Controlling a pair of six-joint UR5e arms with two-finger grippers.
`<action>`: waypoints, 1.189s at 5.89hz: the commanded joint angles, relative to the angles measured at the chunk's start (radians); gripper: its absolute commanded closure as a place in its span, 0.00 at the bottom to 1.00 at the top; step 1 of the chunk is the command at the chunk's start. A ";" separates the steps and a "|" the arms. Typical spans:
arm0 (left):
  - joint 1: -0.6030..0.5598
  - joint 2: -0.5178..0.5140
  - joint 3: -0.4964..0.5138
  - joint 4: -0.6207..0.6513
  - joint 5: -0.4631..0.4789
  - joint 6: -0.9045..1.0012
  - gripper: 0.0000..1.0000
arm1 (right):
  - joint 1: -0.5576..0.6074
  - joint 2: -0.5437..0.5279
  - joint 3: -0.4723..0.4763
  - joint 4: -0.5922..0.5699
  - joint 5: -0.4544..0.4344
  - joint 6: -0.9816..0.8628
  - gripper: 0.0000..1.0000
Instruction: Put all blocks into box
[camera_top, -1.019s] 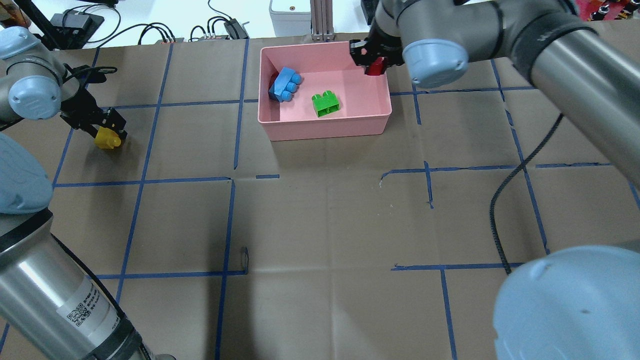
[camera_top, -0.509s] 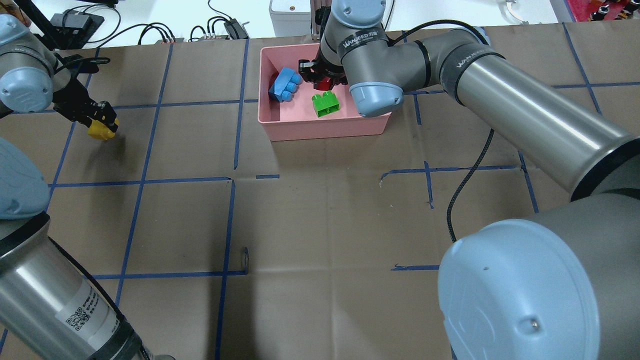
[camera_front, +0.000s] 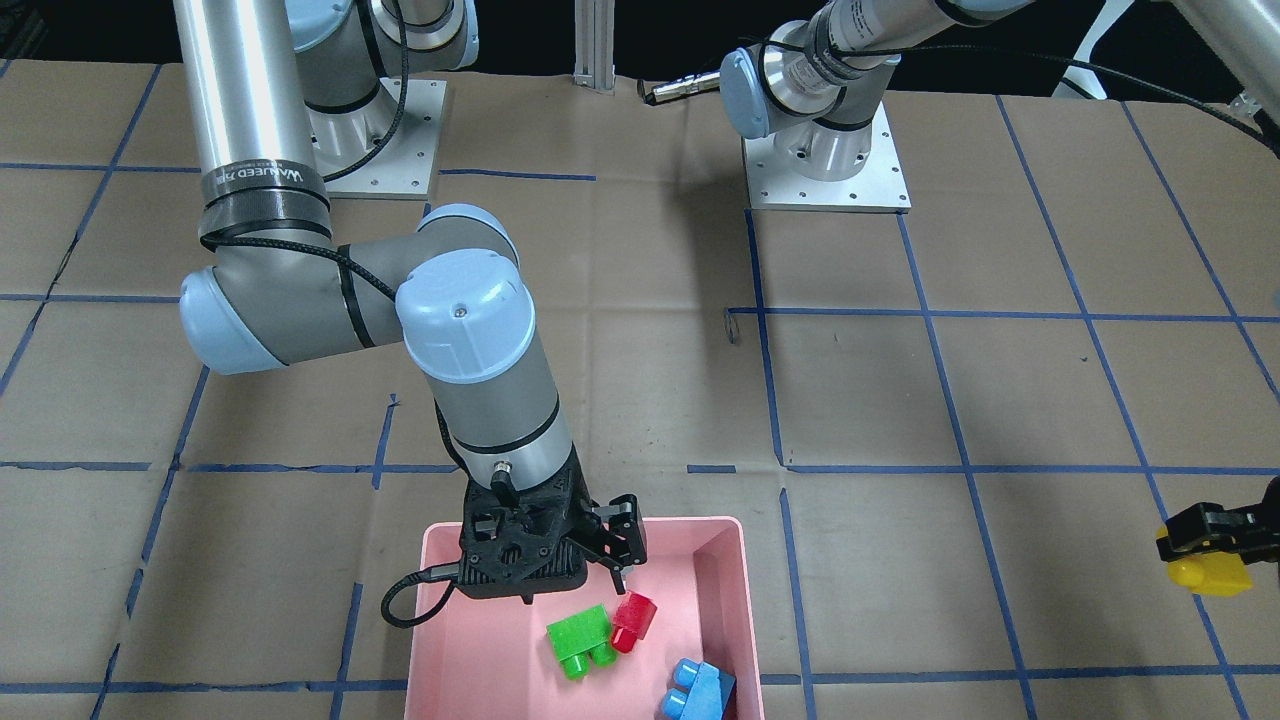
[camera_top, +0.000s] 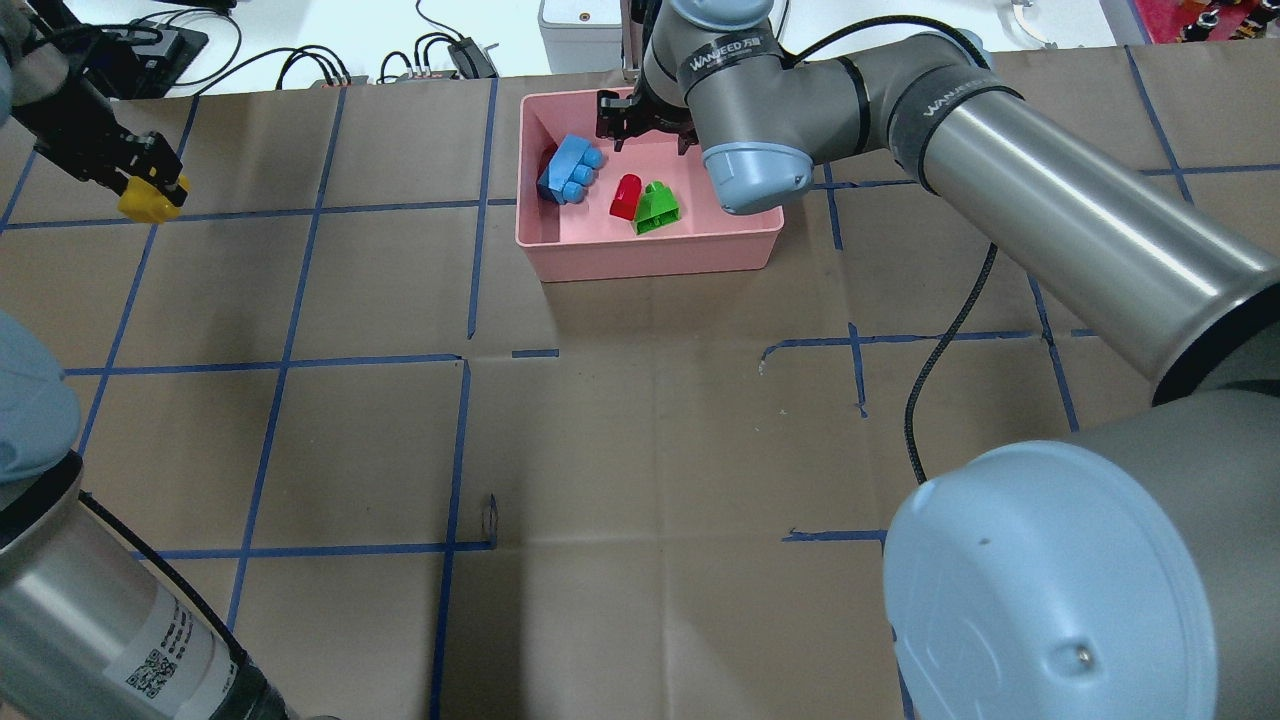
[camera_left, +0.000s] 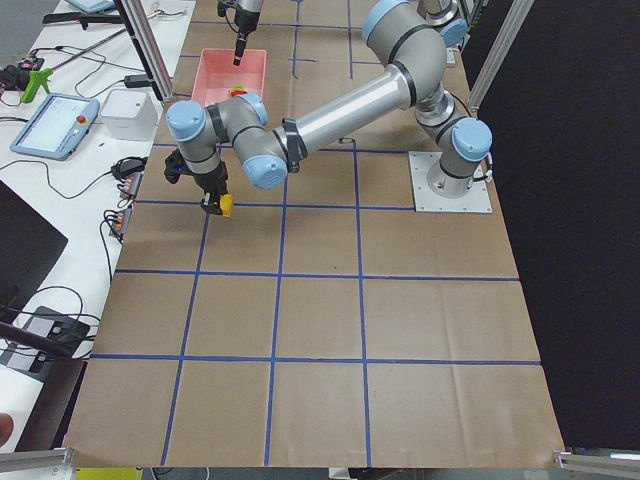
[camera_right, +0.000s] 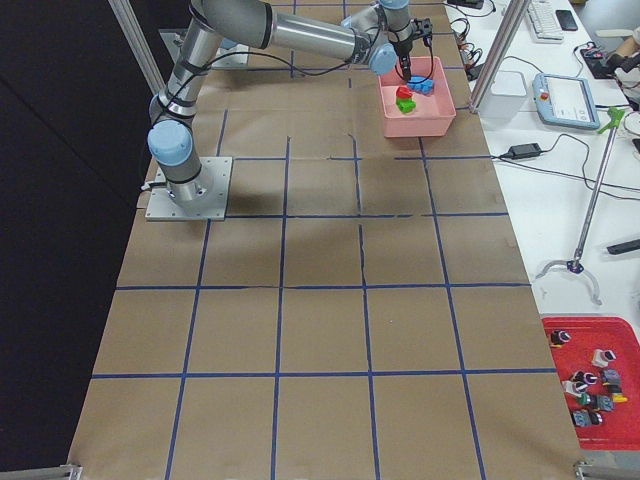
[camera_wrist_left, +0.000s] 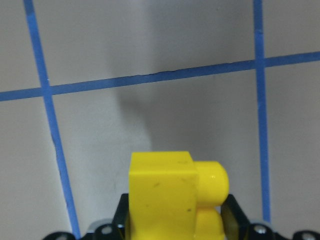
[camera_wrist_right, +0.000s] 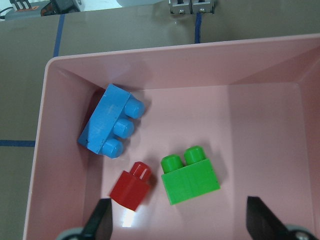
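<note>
While the left pincer (camera_top: 148, 180) grips the yellow brick (camera_wrist_left: 165, 192) over the tabletop (camera_top: 640, 450), the pink box (camera_top: 650, 262) lies well apart from it toward 3 o'clock in the overhead view, its long axis running 9 to 3. The right pincer (camera_top: 647, 135) hangs over the box, jaws spread wide with nothing between them. That arm is nearer the box, yet the one brick outside is in the left's hold. Inside, the blue brick (camera_top: 568, 168) lies by the 9 o'clock wall, and the red brick (camera_top: 625, 195) sits just beside the green brick (camera_top: 657, 207). Only the right wrist view shows the empty gap plainly, and only the left wrist view shows the yellow brick's studs pointing to 3 o'clock.
</note>
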 joint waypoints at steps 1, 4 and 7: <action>-0.187 0.004 0.088 -0.075 -0.001 -0.243 0.83 | -0.045 -0.134 -0.002 0.280 -0.072 -0.037 0.00; -0.509 -0.067 0.132 -0.005 -0.072 -0.564 0.83 | -0.158 -0.309 0.007 0.776 -0.148 -0.297 0.00; -0.628 -0.260 0.186 0.166 -0.040 -0.675 0.74 | -0.203 -0.489 0.013 1.012 -0.136 -0.309 0.00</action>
